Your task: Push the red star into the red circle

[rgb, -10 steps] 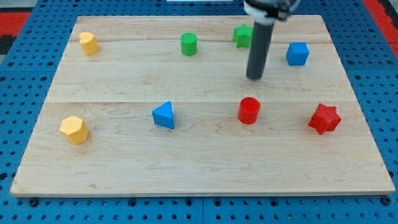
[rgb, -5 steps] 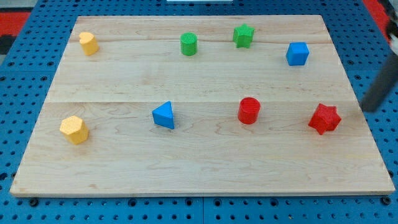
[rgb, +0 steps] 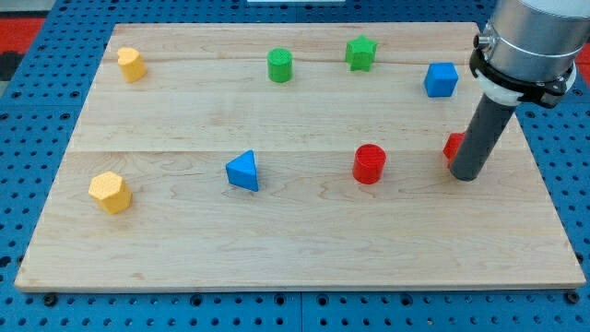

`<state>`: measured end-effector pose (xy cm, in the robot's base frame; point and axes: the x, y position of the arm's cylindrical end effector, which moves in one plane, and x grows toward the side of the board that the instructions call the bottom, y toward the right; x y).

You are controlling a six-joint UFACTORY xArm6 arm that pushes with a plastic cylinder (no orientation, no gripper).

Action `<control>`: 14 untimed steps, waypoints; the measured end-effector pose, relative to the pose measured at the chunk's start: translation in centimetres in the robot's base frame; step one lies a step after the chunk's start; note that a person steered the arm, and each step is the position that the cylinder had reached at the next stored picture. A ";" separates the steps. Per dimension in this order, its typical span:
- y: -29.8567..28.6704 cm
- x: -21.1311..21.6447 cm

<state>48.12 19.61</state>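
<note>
The red star (rgb: 453, 146) lies at the view's right, mostly hidden behind my rod; only its left part shows. The red circle (rgb: 369, 163), a short red cylinder, stands left of it with a gap between them. My tip (rgb: 464, 175) rests on the board right against the star's lower right side. The rod rises from there to the arm's grey body at the view's top right.
A blue cube (rgb: 441, 79) sits above the star. A green star (rgb: 361, 53) and a green cylinder (rgb: 279, 65) are at the top. A blue triangle (rgb: 243, 171) is left of the red circle. Two yellow blocks, one upper (rgb: 131, 65) and one lower (rgb: 110, 192), are at the left.
My tip swung from the board's upper middle out past the right edge, then back in against the red star. The star has shifted left and up. The red circle has not moved.
</note>
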 end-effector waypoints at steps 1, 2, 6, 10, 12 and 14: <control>0.4 3.6; 1.1 6.1; 10.1 -0.5; 1.9 -4.4; -1.3 -2.8; 4.1 -2.0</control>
<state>46.16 23.66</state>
